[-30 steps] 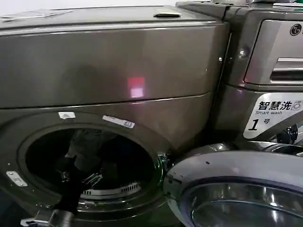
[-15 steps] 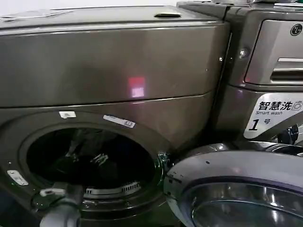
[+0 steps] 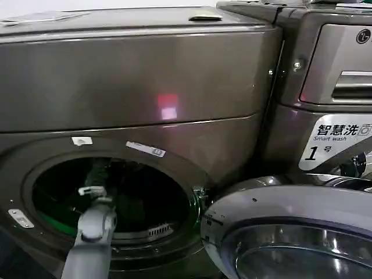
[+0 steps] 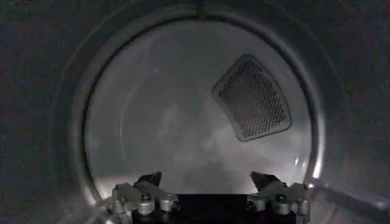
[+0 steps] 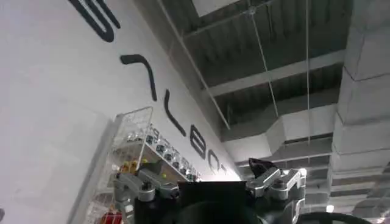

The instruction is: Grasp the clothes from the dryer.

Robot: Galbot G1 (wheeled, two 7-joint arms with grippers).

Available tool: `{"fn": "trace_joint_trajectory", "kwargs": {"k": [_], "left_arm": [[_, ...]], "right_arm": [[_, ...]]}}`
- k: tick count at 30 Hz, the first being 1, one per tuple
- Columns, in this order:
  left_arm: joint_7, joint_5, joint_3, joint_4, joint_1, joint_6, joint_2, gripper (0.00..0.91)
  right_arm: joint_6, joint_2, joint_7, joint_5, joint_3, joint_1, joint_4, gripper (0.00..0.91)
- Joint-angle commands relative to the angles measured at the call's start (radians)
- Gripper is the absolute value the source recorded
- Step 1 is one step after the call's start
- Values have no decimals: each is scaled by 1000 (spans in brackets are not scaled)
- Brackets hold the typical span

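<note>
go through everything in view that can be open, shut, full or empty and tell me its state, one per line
dryer: porthole open, left arm reaching into the drum.
dryer door: swung open to the right of the porthole.
drum: dim inside; no clothes can be made out.
left gripper: open, holding nothing, inside the drum.
right gripper: open, empty, pointing up toward the ceiling, away from the dryer.
</note>
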Motion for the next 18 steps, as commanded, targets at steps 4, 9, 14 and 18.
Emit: {"fn": "trace_joint_trajectory", "kwargs": {"k": [4, 9, 14, 18], "left_arm": [[13, 60, 137, 505, -369, 18, 56, 907], [145, 78, 246, 638, -486, 49, 101, 907], [327, 90, 422, 760, -596, 42, 168, 907], [509, 129, 599, 867, -676, 0, 203, 907]], "right_arm": [[4, 3, -3, -3, -11, 11, -7, 907], [4, 5, -7, -5, -25, 19, -6, 907], [5, 5, -14, -5, -21, 17, -9, 907], [8, 7, -16, -6, -19, 17, -15, 907]]}}
